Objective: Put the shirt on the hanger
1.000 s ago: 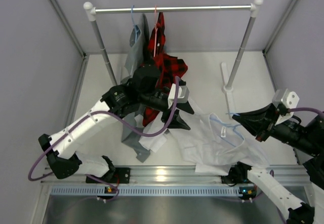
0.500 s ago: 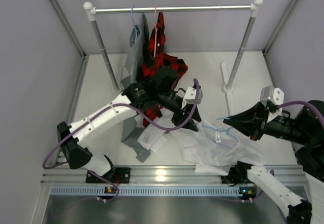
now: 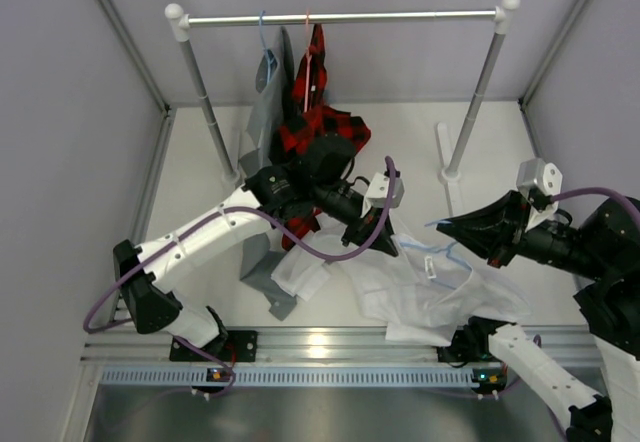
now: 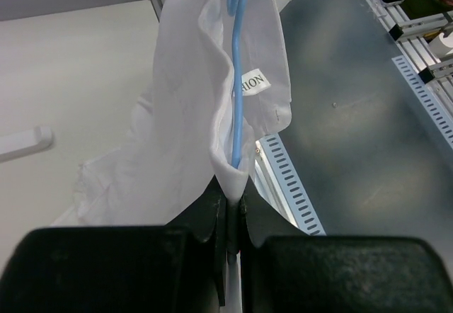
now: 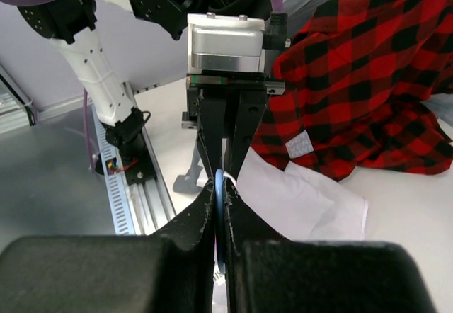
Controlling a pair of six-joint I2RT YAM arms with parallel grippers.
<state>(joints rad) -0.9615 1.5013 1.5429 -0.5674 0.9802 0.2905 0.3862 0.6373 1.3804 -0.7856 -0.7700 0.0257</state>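
The left claw (image 4: pixel 232 201) clamps a shirt (image 4: pixel 185 115) fold wrapped over the hanger (image 4: pixel 236 107) wire; the right claw (image 5: pixel 219 188), to its right, grips the hanger.

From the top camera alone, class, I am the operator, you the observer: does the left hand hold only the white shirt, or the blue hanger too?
Observer: The left wrist view shows the left hand shut on a fold of the shirt wrapped over the hanger; whether the wire itself is pinched is hidden.
Operator: And the other side?
Observer: The right wrist view shows the right hand shut on the bare blue wire.
Operator: Anything readable there?
Observer: A label beside the wire shows the letters HION.
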